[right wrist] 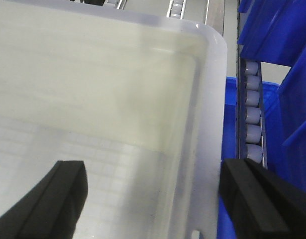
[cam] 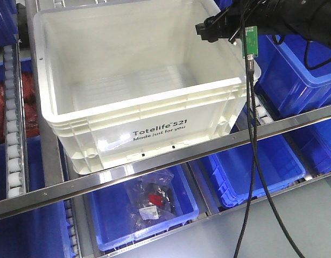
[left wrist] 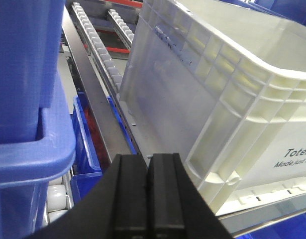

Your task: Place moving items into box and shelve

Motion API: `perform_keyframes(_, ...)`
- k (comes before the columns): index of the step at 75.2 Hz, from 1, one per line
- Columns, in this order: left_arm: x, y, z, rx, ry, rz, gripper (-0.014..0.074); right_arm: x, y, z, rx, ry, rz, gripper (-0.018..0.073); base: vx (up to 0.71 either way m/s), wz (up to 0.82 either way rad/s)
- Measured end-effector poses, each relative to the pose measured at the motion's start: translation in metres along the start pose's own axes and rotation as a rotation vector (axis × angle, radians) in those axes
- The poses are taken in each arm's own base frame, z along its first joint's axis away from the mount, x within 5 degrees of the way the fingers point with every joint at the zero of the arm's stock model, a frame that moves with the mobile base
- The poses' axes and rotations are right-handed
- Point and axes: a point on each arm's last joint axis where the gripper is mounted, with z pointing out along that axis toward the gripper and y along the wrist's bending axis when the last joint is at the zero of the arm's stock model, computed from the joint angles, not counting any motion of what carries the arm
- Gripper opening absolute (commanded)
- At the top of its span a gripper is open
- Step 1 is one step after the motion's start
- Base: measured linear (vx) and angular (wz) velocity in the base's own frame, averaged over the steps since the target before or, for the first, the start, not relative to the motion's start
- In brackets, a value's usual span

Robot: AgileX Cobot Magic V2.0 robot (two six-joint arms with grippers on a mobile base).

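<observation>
Now: White Crate on the Rack, Right Gripper Astride Its Corner

Directly under the right gripper (right wrist: pixel 153 199) sits the white crate (cam: pixel 154 134), a large open tote printed "Totelife 521" on its front wall. Its floor shows bare and ribbed in the front view. The right gripper's two black fingers (right wrist: pixel 48 199) are spread wide; one hangs over the crate's interior, the other outside the wall, with the rounded corner rim between them. No contact with the rim can be made out. From the front, the right arm reaches in over the crate's far right corner, and a black cable (cam: pixel 254 161) drops from it past the crate's side.

The left gripper (left wrist: pixel 148 199) has its pads pressed flat together with nothing between them. The crate's ribbed side wall stands just to that gripper's right, apart from it, and a stack of blue bins (left wrist: pixel 23 99) rises to its left. Ahead of it runs a roller track (left wrist: pixel 100 45).

Below the crate, past a steel rail (cam: pixel 165 166), a blue bin (cam: pixel 117 226) holds a bagged item (cam: pixel 152 204) with a red part.
</observation>
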Motion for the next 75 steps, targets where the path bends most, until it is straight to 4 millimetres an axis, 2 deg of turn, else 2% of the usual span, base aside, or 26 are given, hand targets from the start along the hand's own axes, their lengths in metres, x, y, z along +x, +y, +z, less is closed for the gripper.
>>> perform_keyframes(51,0.0,0.0,0.0,0.0,0.001,0.0,-0.0008,-0.001,0.001,-0.004,-0.009,0.006,-0.015,0.0564,0.0,0.0)
perform_keyframes(59,0.0,0.0,0.0,0.0,0.001,0.0,-0.0008,-0.001,0.005,-0.017,-0.014,0.008,-0.016,0.0564,0.0,0.0)
perform_keyframes(75,0.0,0.0,0.0,0.0,0.001,0.0,-0.0008,0.004,0.009,-0.071,0.067,-0.063,-0.007,0.0564,0.0,0.0)
